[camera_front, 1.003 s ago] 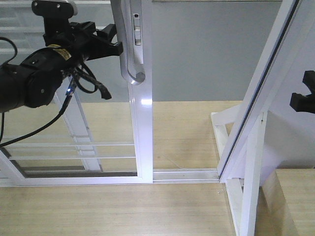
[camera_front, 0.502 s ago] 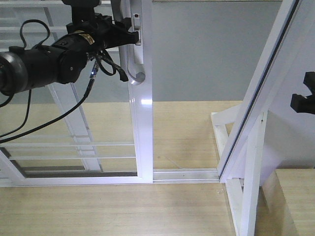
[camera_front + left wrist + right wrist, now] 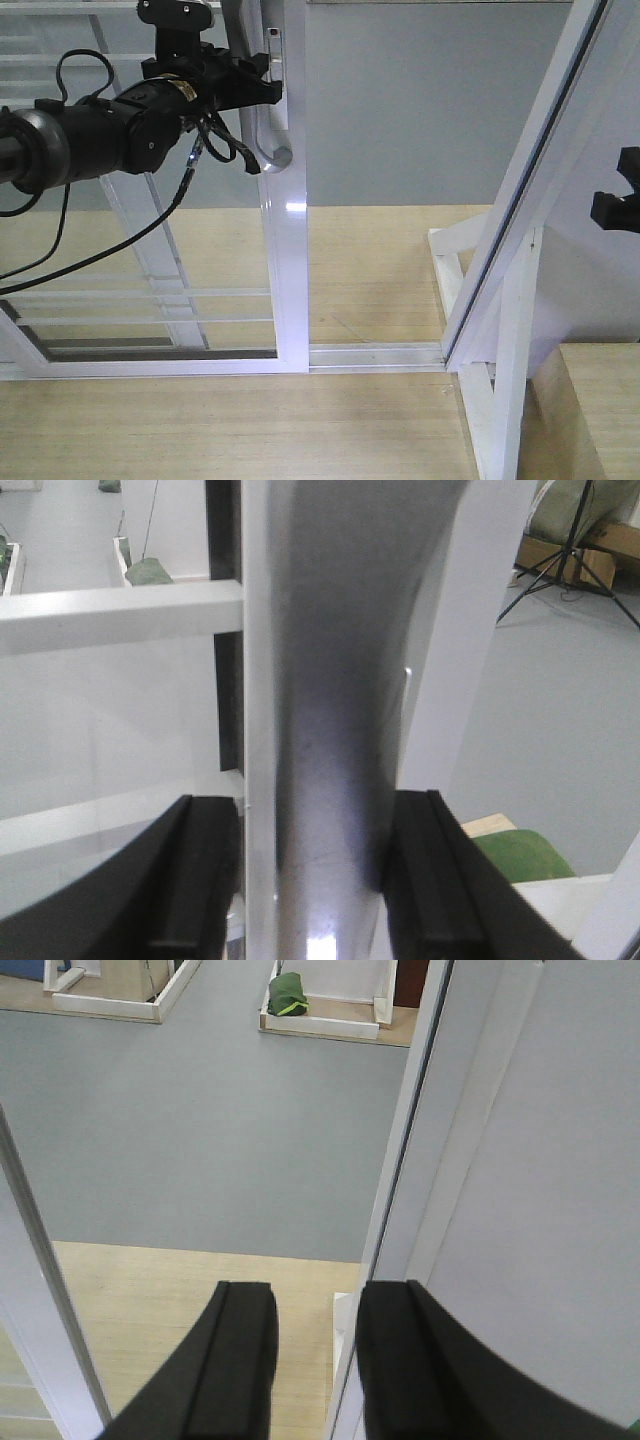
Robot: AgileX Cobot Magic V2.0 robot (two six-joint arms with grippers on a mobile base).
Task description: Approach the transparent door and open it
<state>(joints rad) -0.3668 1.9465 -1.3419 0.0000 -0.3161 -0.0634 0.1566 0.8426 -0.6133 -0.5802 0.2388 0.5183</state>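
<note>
While the left end effector [image 3: 258, 85] is clamping both fingers on the curved grey handle [image 3: 268, 135] of the transparent door [image 3: 290, 260], which is standing left of centre in its bottom track [image 3: 375, 352], it should be pulling level along that track, never twisting. Further right, the leaning white-framed panel [image 3: 520, 200] is bounding the opening. The right end effector [image 3: 618, 195] is hanging slightly parted, holding nothing.

You are looking at the left gripper [image 3: 258, 86] while it is holding the curved grey handle [image 3: 275, 158] near its lower part, on the edge of the glass door [image 3: 288, 260]. The door is standing upright in the floor track [image 3: 375, 352], and a gap is showing to its right. At the right border only part of the right gripper [image 3: 620, 187] is showing, beside a tilted white frame [image 3: 520, 200].
</note>
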